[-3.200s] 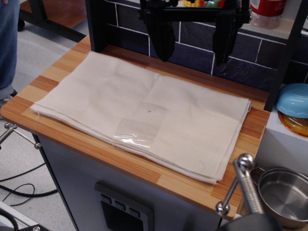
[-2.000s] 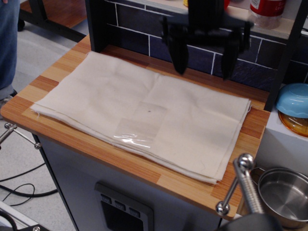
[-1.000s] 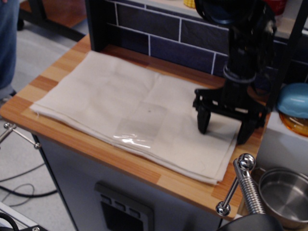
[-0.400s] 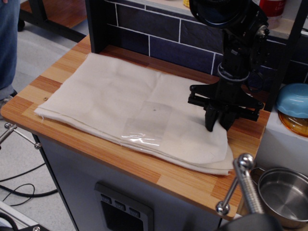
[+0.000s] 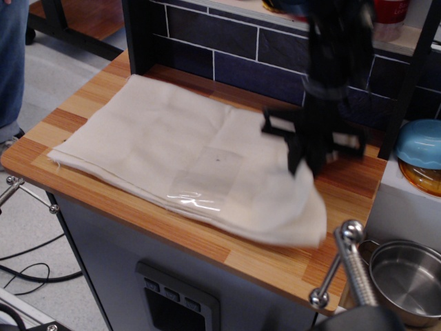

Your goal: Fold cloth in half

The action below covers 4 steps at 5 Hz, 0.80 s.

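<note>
A wooden table (image 5: 207,238) with a striped butcher-block top is seen in front of a dark tiled wall (image 5: 234,55), and most of its surface is covered by the cloth (image 5: 165,148), a cream sheet lying in layers with faint creases. The left and middle parts of the cloth are spread flat, while its right end is raised off the wood and hangs in a blurred, rounded sag over the near right part of the table. That raised end is held by the gripper (image 5: 308,160), whose black fingers appear drawn together and clamped on the cloth's right edge, though the motion blur leaves the exact contact hard to make out. A steel pot (image 5: 406,279) is seen low at the right, beside the table, and a blue bowl (image 5: 420,143) sits on the white unit at the far right. A shiny clear patch (image 5: 200,185) lies on the cloth near its near edge, with a tiny dark speck (image 5: 219,158) just above it. The step in hand is judged to be the lift of the right end. The next move would call for that end to be carried leftward over the flat part and laid down edge on edge.
</note>
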Motion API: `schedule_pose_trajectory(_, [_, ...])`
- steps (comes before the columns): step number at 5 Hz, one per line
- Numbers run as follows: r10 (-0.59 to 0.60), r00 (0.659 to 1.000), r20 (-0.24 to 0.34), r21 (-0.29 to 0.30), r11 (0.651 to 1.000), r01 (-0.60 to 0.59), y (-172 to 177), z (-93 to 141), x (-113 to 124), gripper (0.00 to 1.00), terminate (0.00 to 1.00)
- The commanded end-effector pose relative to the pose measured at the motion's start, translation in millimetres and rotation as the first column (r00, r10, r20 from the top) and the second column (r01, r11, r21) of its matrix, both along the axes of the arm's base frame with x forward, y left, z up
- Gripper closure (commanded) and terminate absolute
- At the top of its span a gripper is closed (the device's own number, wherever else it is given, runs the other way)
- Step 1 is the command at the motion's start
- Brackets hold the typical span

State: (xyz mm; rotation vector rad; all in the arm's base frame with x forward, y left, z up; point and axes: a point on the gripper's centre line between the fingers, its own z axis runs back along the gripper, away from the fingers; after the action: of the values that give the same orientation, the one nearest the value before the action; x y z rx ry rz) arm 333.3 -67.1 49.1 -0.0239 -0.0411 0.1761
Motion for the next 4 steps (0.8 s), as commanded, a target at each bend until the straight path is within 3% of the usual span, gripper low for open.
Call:
schedule_pose_trajectory(1, [0.012, 0.997, 0.077, -0.05, 0.999, -0.009, 49, 89, 7, 1.0, 0.0])
schedule_pose_trajectory(2, [-0.032, 0.999, 0.013, -0.015, 0.999, 0.032, 85, 97, -4, 1.0, 0.0])
schedule_pose_trajectory(3, [0.001, 0.999, -0.045, 0.049, 0.999, 0.001, 117, 95, -8, 1.0, 0.0])
schedule_pose_trajectory(4, [0.091, 0.991, -0.097, 0.154, 0.985, -0.076, 164, 88, -10, 1.0, 0.0])
